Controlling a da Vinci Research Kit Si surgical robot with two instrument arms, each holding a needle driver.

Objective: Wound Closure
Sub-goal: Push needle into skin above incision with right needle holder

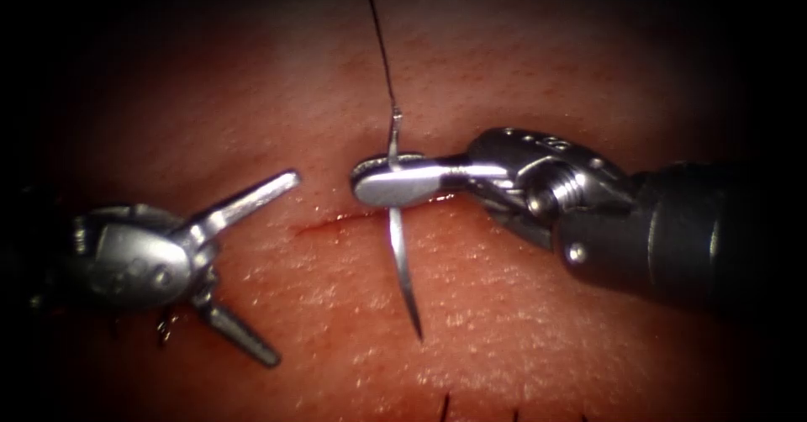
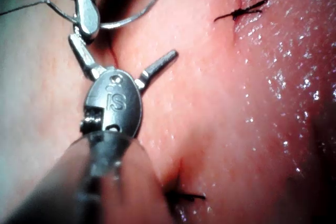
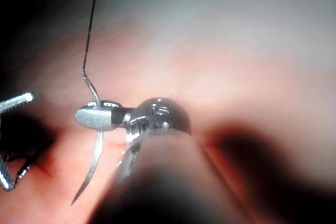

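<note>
Endoscope view: your right tool (image 1: 382, 182) has its smooth, polished jaws clamped on the curved steel needle (image 1: 403, 275), gripping it nearer the swaged end than the tip, with the sharp tip free above the glistening, pebbled tissue (image 1: 538, 329) and clear of the thin red cut (image 1: 336, 220). The dark thread (image 1: 380, 39) runs up from the needle's swage. Your left tool (image 1: 273, 266), left of the needle, holds nothing, its ridged jaws spread wide apart.

left gripper (image 2: 128, 66) spread wide, empty | right gripper (image 2: 86, 17) clamps needle (image 2: 131, 17)
</note>
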